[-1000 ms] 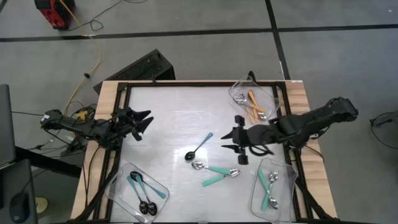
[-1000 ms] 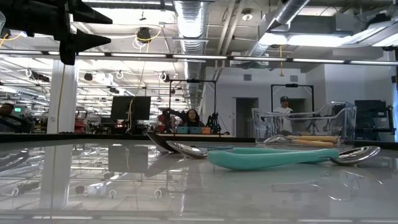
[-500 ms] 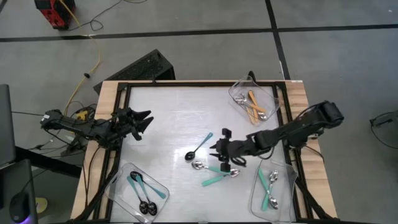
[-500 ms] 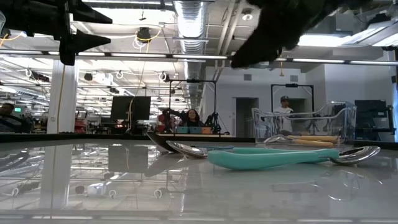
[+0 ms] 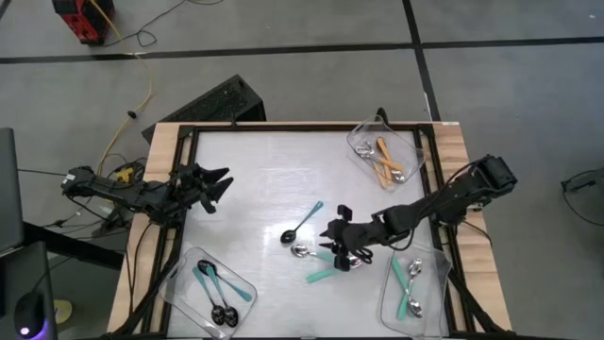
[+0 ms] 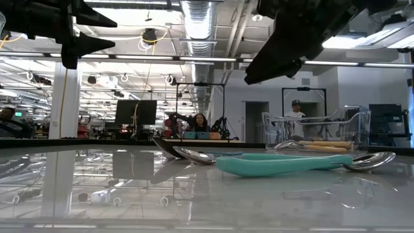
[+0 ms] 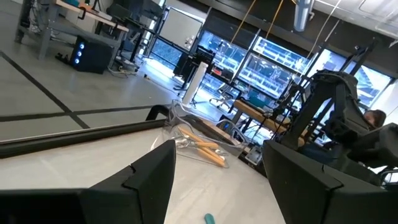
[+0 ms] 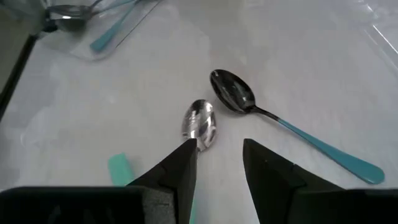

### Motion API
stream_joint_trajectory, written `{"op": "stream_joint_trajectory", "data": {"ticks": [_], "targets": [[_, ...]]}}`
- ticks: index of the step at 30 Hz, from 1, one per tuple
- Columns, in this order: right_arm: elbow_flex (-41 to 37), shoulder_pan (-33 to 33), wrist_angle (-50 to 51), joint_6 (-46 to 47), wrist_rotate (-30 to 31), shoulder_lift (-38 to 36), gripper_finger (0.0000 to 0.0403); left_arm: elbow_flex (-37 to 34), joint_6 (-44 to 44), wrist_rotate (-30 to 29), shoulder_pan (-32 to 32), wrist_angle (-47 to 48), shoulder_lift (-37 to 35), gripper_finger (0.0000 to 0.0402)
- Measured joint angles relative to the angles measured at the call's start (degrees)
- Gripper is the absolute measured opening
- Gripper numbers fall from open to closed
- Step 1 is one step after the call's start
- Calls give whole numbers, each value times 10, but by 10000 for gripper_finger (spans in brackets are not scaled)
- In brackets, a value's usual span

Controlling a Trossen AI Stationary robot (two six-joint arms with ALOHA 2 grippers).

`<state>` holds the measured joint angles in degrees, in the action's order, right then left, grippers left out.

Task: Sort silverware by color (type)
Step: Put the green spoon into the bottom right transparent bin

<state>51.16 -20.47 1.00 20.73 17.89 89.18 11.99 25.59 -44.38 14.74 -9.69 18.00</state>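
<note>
Right tool (image 8: 219, 163) hangs low over the glossy white tabletop (image 5: 255, 179), fingers apart, gripping nothing, just above a teal-handled spoon (image 8: 199, 120) with a shiny silver bowl. Beside it lies a thin blue-handled spoon (image 8: 283, 127) with a black bowl. Left tool (image 5: 220, 183) waits open near the tabletop's left edge.
</note>
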Motion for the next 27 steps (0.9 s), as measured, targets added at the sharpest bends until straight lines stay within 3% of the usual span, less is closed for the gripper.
{"op": "stream_joint_trajectory", "data": {"ticks": [12, 27], "targets": [[0, -5, -2, 18, 30, 1, 236, 0, -2, 0, 0, -1, 0, 226], [0, -1, 8, 28, 31, 1, 220, 0, 4, 0, 0, -1, 0, 226]]}}
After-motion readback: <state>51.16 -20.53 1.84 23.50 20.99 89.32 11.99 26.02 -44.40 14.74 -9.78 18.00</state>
